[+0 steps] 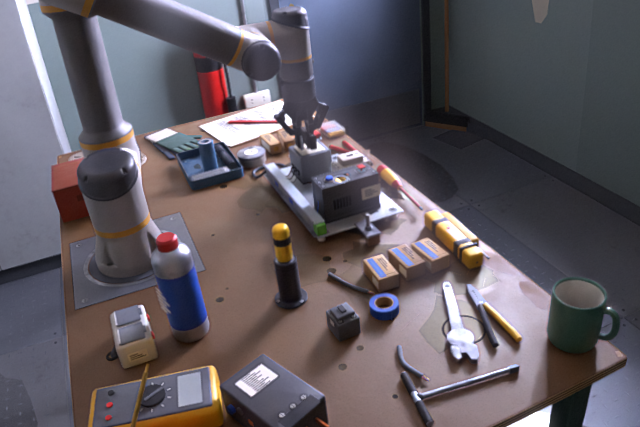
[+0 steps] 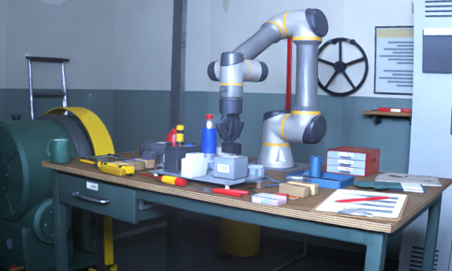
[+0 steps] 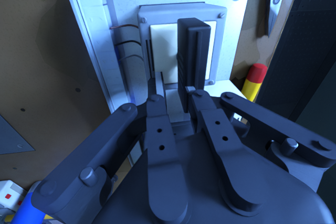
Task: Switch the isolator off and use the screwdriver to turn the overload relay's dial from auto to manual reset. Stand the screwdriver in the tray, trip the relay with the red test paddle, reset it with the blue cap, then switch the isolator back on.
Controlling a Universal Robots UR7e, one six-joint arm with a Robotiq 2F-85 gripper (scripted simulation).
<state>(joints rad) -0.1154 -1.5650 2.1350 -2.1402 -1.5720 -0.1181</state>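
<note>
The isolator (image 1: 309, 160) (image 2: 230, 166) is a grey box at the far end of the mounting plate, with a dark handle (image 3: 193, 61) (image 2: 231, 147) standing up from its cream face. My gripper (image 3: 176, 99) (image 1: 305, 141) (image 2: 230, 141) comes straight down on it and its fingers are open at the handle. The overload relay (image 1: 345, 193) (image 2: 177, 157) is the dark box beside the isolator on the same plate. The red and yellow screwdriver (image 1: 397, 183) (image 2: 168, 179) (image 3: 253, 81) lies flat on the table next to the plate. The blue tray (image 1: 209, 165) (image 2: 329, 178) sits nearer the arm's base.
The relay's dark side (image 3: 298, 48) rises close beside the gripper. A spray bottle (image 1: 179, 288), a yellow-topped black post, small boxes (image 1: 407, 261), tape (image 1: 384, 306), a spanner (image 1: 458, 322) and a green mug (image 1: 579, 315) crowd the table's near half.
</note>
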